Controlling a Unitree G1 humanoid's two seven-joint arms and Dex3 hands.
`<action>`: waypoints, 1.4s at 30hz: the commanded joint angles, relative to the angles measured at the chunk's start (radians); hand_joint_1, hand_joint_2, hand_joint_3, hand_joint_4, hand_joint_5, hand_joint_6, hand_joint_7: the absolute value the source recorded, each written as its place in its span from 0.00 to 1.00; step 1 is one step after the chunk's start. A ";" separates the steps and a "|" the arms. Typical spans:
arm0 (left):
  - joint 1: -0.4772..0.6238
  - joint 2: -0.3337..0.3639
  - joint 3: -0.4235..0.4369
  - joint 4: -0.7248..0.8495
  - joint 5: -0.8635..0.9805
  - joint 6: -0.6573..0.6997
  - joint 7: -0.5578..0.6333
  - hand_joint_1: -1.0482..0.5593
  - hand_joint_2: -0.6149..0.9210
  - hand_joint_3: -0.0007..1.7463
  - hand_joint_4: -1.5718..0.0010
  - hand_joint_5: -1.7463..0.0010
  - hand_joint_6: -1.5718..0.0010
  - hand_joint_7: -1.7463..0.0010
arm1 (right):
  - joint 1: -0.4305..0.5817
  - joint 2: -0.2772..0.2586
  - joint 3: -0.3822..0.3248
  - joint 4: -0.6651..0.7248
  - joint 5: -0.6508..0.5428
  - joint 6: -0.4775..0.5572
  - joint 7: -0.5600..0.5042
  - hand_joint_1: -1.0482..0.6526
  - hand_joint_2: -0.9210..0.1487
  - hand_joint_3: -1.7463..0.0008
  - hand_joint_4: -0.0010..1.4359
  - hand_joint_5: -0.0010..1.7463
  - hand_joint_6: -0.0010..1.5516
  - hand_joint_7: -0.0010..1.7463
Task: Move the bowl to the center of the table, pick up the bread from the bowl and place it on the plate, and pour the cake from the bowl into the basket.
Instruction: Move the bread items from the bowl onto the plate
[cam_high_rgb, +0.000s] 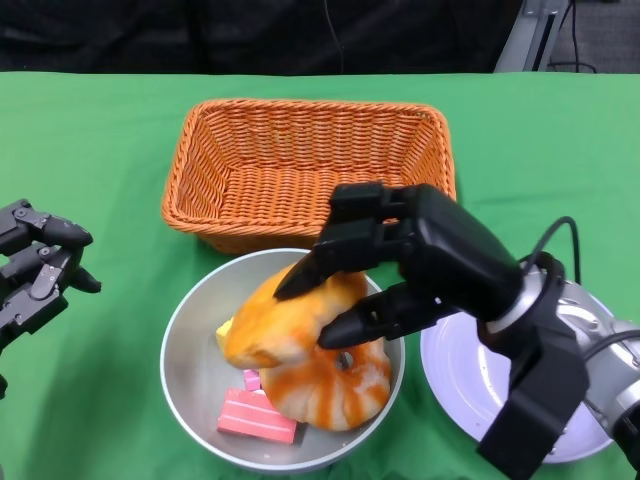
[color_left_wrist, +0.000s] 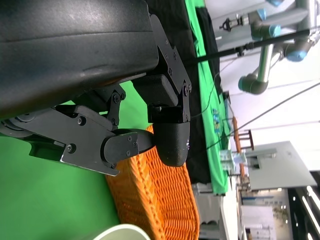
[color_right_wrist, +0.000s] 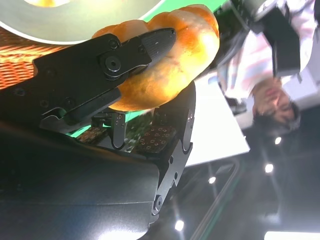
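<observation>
A grey bowl (cam_high_rgb: 190, 350) sits near the table's front, just before the orange wicker basket (cam_high_rgb: 305, 165). In it lie a striped orange bread ring (cam_high_rgb: 335, 385), a pink cake slice (cam_high_rgb: 257, 417) and a small yellow piece (cam_high_rgb: 224, 330). My right hand (cam_high_rgb: 410, 265) grips a golden-orange bread (cam_high_rgb: 285, 320), lifted above the bowl; in the right wrist view the bread (color_right_wrist: 177, 60) shows pinched between black fingers (color_right_wrist: 125, 55). The pale purple plate (cam_high_rgb: 465, 380) lies right of the bowl, partly under my right forearm. My left hand (cam_high_rgb: 35, 270) hangs at the left edge, holding nothing, fingers closed.
Green cloth covers the table (cam_high_rgb: 100, 150). The basket (color_left_wrist: 155, 200) and the bowl's rim (color_left_wrist: 120, 232) show in the left wrist view. A person (color_right_wrist: 270, 95) appears in the right wrist view beyond the table. Robot arms and stands (color_left_wrist: 265, 45) are in the background.
</observation>
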 joint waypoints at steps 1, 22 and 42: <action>-0.008 0.027 0.007 0.013 -0.003 -0.010 -0.011 0.61 0.94 0.32 0.47 0.22 0.43 0.42 | 0.048 -0.029 -0.054 -0.065 0.054 0.018 0.033 0.56 0.06 0.99 0.59 0.81 0.62 0.45; -0.011 0.043 0.010 0.039 -0.005 -0.013 -0.029 0.62 0.94 0.33 0.47 0.22 0.45 0.41 | 0.392 -0.032 -0.312 -0.442 0.333 0.307 0.152 0.62 0.31 0.62 0.54 0.84 0.51 0.66; -0.029 0.049 0.019 0.066 -0.017 -0.017 -0.055 0.62 0.94 0.32 0.46 0.21 0.43 0.42 | 0.460 -0.063 -0.436 -0.143 0.051 0.106 -0.044 0.66 0.43 0.56 0.56 0.85 0.54 0.61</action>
